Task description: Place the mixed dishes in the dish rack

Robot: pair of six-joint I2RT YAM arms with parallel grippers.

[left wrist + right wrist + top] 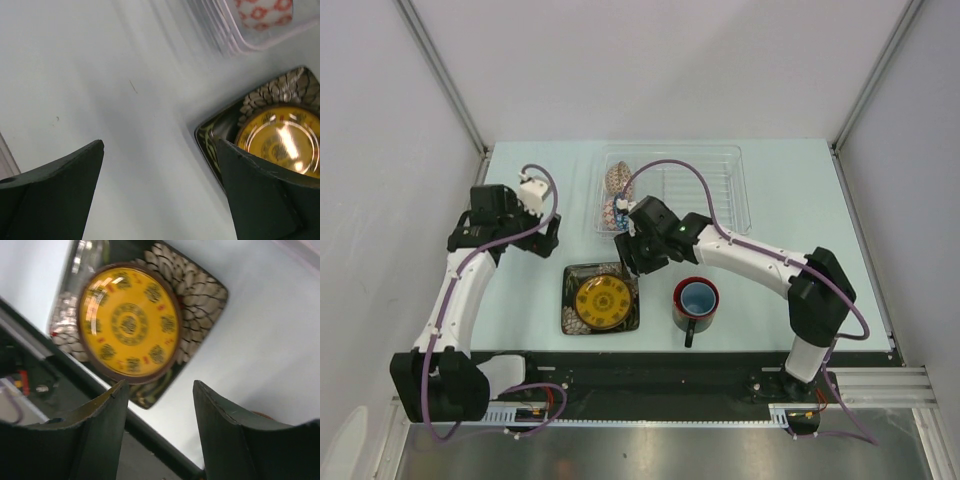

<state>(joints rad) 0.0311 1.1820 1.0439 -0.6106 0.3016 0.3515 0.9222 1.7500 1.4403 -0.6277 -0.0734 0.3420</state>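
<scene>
Scene: A pale table [520,300] was seen from above, with two robot arms mounted at its near edge.
Rack: The clear rectangular ribbed plastic dish rack [705,185] sat at the far middle of the table. A small patterned round bowl [612,210] lay in its left end.
Plate: The square dark plate with a separate yellow round dish on it lay flat on the table, near the rack's front and outside it.
Mug: The red mug with a light-blue inside [696,298] stood upright just right of the plate, also outside the rack.
Right gripper: The right gripper [160,430] hung above the plate's far right corner, its jaws partly apart and holding nothing.
Left gripper: The left gripper [160,195] was spread wide and empty over bare table, left of the plate.
Likely step: Picking up the plate with the right arm.
Doing it well: Straddle the raised rim with one finger inside and one outside, close firmly, tilt the plate upright, and keep clear of the mug.
</scene>
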